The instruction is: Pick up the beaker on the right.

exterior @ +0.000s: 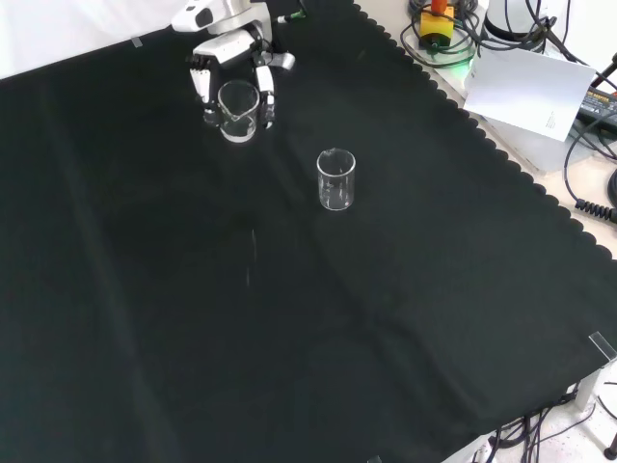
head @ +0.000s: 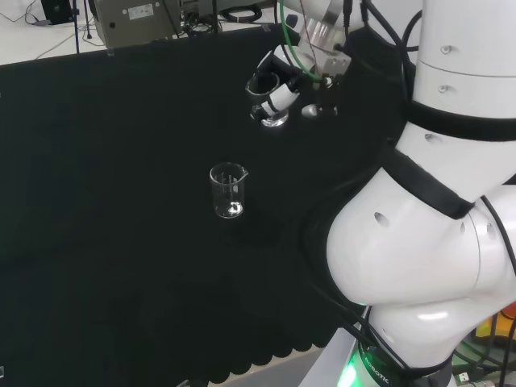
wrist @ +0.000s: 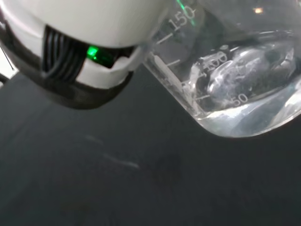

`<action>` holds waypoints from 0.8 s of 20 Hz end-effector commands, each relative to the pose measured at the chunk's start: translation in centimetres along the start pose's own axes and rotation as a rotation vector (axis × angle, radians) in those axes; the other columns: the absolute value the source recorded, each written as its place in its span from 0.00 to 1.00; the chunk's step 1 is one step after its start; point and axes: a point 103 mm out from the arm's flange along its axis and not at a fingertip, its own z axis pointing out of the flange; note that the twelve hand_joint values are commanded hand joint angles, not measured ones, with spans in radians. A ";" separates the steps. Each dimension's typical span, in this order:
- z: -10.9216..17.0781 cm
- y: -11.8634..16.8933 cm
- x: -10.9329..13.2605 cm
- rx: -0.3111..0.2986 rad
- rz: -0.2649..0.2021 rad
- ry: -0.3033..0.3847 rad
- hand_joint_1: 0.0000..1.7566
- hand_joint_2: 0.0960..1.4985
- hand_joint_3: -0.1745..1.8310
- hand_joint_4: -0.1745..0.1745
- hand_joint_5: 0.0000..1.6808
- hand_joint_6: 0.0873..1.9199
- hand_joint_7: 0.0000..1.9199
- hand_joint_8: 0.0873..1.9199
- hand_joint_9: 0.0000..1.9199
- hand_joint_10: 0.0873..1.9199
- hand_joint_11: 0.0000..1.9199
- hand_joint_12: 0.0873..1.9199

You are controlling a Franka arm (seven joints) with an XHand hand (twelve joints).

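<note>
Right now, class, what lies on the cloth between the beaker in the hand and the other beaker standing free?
Nothing: in the front view only bare black cloth separates the beaker in the hand from the free beaker. The head view shows the same.

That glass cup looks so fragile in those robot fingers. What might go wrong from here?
The hand has its fingers curled round a clear beaker, which in the wrist view looks tilted with its base off the cloth. Smooth glass might slip and drop. A second beaker stands free nearby on the cloth, so a sideways swing might knock it over.
</note>
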 end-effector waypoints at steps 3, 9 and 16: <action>-1.8 -5.2 1.1 0.137 0.005 -0.144 0.76 0.37 0.39 0.00 0.89 0.06 0.82 0.01 0.94 0.00 0.79 0.26; -2.0 -7.5 2.8 0.221 0.013 -0.175 0.76 0.37 0.39 0.00 0.89 0.05 0.82 0.01 0.94 0.00 0.80 0.25; -1.0 -9.5 4.6 0.313 0.005 -0.191 0.76 0.36 0.40 0.00 0.89 0.05 0.82 0.01 0.94 0.00 0.80 0.25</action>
